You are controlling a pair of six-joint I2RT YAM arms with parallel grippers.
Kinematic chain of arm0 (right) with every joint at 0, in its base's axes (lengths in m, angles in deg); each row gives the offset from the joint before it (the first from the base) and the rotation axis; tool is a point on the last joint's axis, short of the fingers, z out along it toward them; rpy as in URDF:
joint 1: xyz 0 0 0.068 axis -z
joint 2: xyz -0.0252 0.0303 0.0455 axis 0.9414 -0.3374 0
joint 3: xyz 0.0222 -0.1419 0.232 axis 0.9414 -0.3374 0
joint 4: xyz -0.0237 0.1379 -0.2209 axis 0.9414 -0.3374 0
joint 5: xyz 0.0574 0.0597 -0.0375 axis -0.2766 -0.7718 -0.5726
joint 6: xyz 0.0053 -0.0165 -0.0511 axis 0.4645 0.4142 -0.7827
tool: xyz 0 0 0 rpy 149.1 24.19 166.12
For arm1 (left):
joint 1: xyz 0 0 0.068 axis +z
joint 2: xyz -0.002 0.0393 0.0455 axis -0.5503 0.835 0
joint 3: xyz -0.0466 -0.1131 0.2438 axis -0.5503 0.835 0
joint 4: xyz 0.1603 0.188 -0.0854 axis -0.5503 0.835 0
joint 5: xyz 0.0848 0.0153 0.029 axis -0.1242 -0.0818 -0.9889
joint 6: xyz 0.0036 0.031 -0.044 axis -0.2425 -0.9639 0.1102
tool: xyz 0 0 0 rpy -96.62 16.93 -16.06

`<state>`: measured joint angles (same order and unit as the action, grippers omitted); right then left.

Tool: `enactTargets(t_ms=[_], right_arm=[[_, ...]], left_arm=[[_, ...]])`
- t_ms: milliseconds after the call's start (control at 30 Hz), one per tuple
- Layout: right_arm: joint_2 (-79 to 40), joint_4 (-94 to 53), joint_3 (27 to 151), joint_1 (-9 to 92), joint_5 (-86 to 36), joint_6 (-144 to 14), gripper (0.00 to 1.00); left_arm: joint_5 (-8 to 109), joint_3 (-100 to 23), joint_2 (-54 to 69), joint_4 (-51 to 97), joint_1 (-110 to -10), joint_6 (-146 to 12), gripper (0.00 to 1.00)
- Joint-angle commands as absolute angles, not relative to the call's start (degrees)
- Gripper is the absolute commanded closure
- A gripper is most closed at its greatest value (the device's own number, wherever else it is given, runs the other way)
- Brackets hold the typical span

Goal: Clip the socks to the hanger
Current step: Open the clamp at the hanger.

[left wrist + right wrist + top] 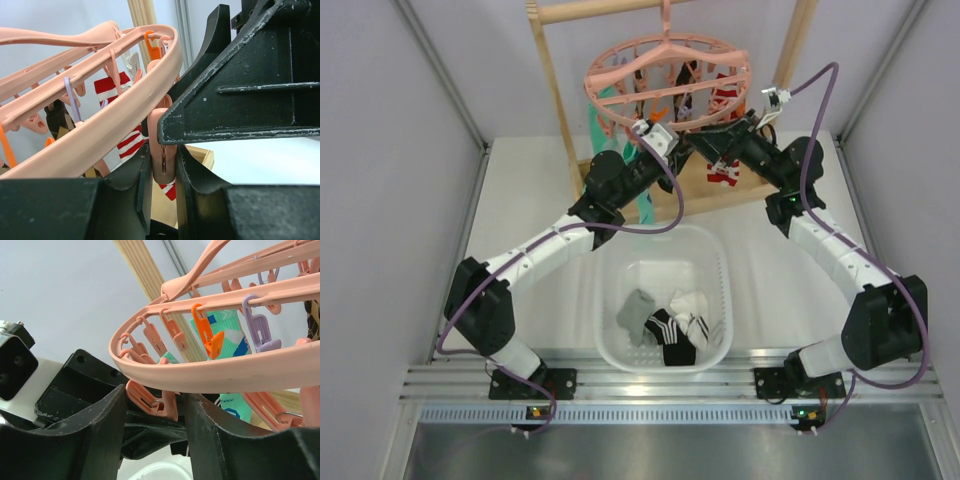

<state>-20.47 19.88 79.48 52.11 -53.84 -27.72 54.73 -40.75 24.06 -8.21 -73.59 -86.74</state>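
Our left gripper (164, 172) pinches a pink peg (162, 145) on the hanger (100, 131). Our right gripper (154, 396) flanks the same peg, grip unclear.

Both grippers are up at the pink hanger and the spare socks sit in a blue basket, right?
The basket is white, not blue; the top view shows it. The left gripper and right gripper are at the pink hanger and the spare socks sit in the basket.
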Motion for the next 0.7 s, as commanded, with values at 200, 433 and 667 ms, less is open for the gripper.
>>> enactTargets(t_ms=[200,433,667], right_arm=[[-21.4,23.4,81.9,50.5,-52.3,-27.2,0.5],[-21.9,24.4,81.9,50.2,-51.2,-27.1,0.75],[-21.4,25.6,81.1,50.3,-51.4,-26.4,1.0]], left_arm=[[56.6,-41.2,21.8,-9.1,-74.4,-89.0,1.0],[56.0,-40.7,21.9,-8.7,-74.7,-90.0,1.0],[56.8,-38.4,18.5,-5.9,-74.3,-89.8,0.45]])
